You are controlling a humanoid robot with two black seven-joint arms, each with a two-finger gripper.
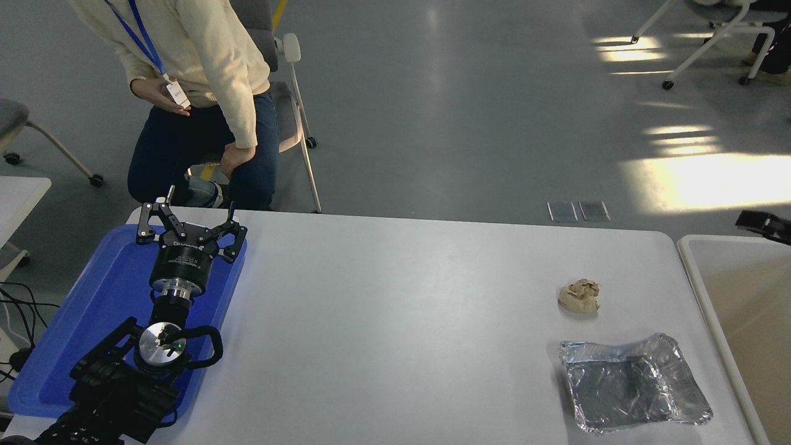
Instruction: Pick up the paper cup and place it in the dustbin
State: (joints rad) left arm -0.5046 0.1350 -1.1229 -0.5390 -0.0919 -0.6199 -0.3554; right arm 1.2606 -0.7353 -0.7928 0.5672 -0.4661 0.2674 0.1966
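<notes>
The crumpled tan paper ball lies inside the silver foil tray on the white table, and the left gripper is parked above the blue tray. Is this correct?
Not quite. In the head view the crumpled tan paper ball lies on the bare white table, beyond the silver foil tray and apart from it, not inside. The rest holds: the left gripper is parked above the blue tray.

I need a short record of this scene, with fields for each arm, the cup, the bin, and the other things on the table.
left arm: parked at lower left over the blue tray, left gripper open
right arm: only a black tip shows at the right edge, above the dustbin's far rim
paper cup: not visible
dustbin: beside the table's right end, the visible part shows nothing inside
table: white
on table: crumpled tan paper ball, silver foil tray nearer the camera
person: at far left side
</notes>
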